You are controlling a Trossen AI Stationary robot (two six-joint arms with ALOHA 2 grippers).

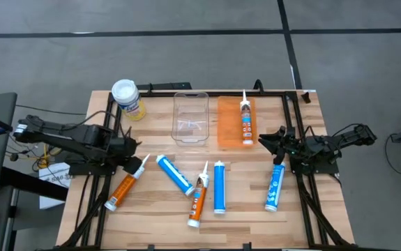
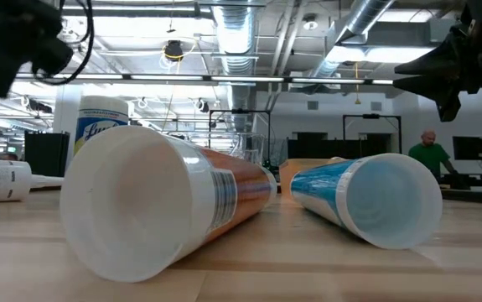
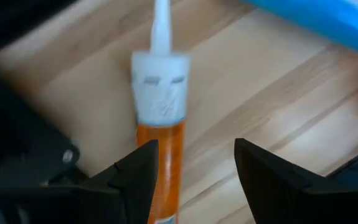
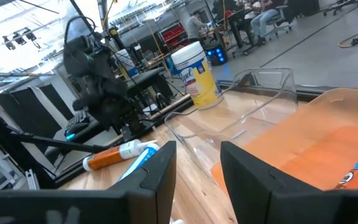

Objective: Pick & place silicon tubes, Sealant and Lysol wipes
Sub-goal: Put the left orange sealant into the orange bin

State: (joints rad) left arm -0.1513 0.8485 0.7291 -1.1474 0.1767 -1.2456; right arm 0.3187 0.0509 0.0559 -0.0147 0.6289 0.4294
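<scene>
My left gripper is open and hovers over the nozzle end of an orange caulk tube lying at the table's near left. In the left wrist view the tube shows between the two fingers; I see no touch. My right gripper is mostly shut and empty beside an orange tray, in which another orange tube lies. A blue tube lies near the right arm. The Lysol wipes canister stands upright at the far left.
A clear tray sits at the far middle beside the orange tray. Two blue tubes and an orange tube lie in the near middle. Black frame rails run along the table's left and right sides. A person stands far behind the table.
</scene>
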